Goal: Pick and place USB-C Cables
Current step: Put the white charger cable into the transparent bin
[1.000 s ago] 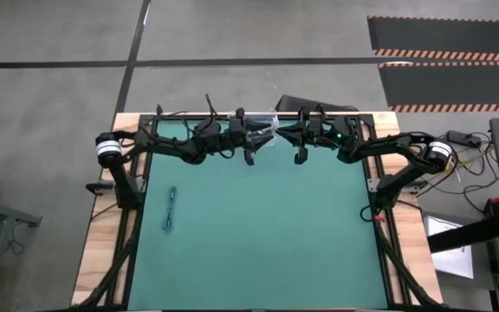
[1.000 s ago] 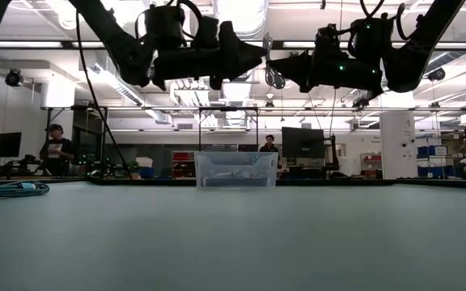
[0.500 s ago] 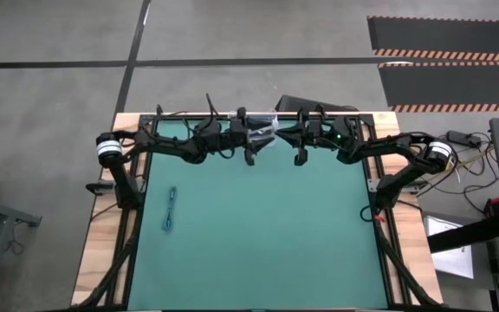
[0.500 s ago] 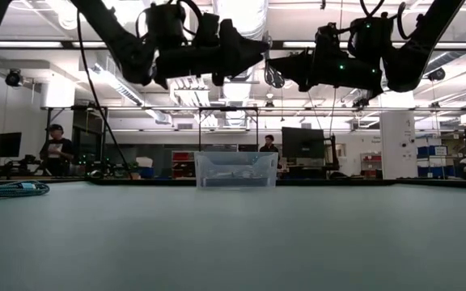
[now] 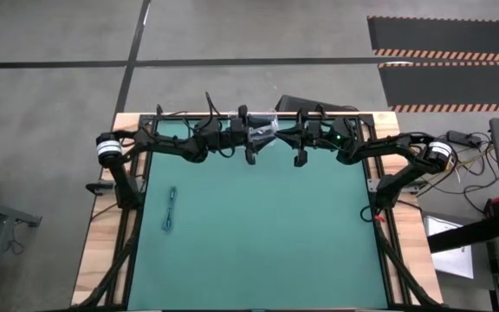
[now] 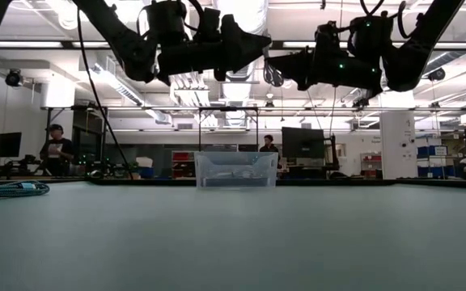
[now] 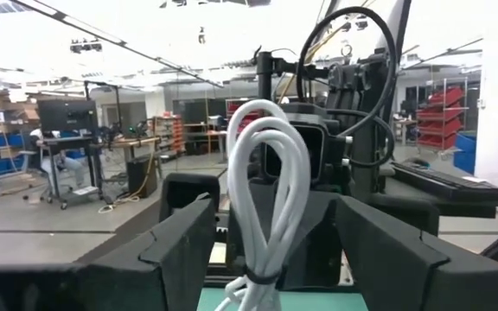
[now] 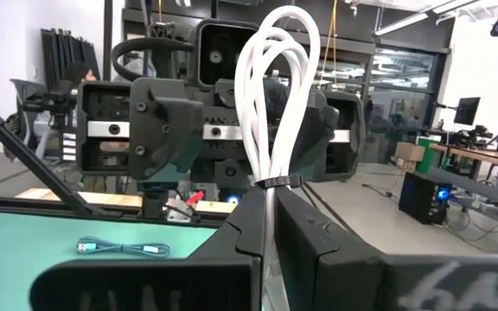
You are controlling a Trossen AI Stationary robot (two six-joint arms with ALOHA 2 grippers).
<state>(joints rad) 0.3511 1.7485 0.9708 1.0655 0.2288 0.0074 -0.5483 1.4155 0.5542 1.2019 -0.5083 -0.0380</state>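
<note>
My right gripper (image 8: 269, 216) is shut on a white USB-C cable bundle (image 8: 277, 95), high over the table's far edge. My left gripper (image 7: 275, 212) faces it, open, one finger (image 7: 184, 242) on each side of that same bundle (image 7: 268, 186) without touching it. In the low view the two grippers meet tip to tip, left (image 6: 259, 40) and right (image 6: 272, 63). A teal cable (image 5: 171, 210) lies flat on the left part of the green mat, seen also as a teal cable (image 6: 6, 188). No black cable lies on the mat. My right gripper pinches the white bundle between its two fingers just under the black tie (image 8: 277, 183), on the gathered strands (image 8: 271, 200). Its fingers come level from the table's right. The loops stand upright above the fingers, lifted clear of everything.
A clear plastic bin (image 6: 235, 170) stands at the middle of the far edge, below the grippers, seen also as a clear bin (image 5: 263, 127). The green mat (image 5: 267, 234) has wooden borders left and right. People and desks show in the room beyond.
My left gripper has risen a little and moved closer to my right gripper. The right gripper and its white bundle have kept still.
</note>
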